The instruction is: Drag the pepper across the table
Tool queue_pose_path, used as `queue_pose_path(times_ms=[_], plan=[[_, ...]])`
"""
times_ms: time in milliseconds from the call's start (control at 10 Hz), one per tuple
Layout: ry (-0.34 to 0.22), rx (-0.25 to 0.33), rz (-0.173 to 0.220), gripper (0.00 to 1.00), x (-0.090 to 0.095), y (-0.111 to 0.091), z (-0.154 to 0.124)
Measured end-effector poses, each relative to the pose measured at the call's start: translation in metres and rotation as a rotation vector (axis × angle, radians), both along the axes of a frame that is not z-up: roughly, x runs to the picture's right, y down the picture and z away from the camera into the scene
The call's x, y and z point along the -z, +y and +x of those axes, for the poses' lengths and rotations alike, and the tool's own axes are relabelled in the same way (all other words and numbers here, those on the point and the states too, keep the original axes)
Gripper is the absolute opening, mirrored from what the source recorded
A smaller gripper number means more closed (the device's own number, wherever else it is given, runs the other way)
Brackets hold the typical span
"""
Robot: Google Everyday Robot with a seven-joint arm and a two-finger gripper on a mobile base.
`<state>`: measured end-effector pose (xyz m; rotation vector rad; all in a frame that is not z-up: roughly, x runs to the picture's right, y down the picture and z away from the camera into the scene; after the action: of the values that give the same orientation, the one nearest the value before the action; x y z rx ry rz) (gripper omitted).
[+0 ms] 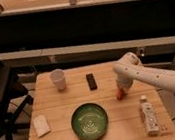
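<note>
The hand point(120, 90), low at the right of the table point(58, 115), pinches the slim orange-red pepper point(119, 96).

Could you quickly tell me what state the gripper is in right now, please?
Gripper: closed, low over the right side of the table, apparently gripping the pepper.

Probably an office break area: wooden table point(49, 104), chair point(1, 95), counter point(44, 6) behind.
</note>
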<state>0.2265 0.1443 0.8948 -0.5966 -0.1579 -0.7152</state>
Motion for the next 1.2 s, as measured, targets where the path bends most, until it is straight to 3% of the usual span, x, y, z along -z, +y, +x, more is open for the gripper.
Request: queue_pose_path(times_ms=[400, 1200], plan=[[-0.040, 0.097, -0.013, 0.00, 0.013, 0.014, -0.019], [-0.089, 0.231, -0.022, 0.00, 0.014, 0.017, -0.044]])
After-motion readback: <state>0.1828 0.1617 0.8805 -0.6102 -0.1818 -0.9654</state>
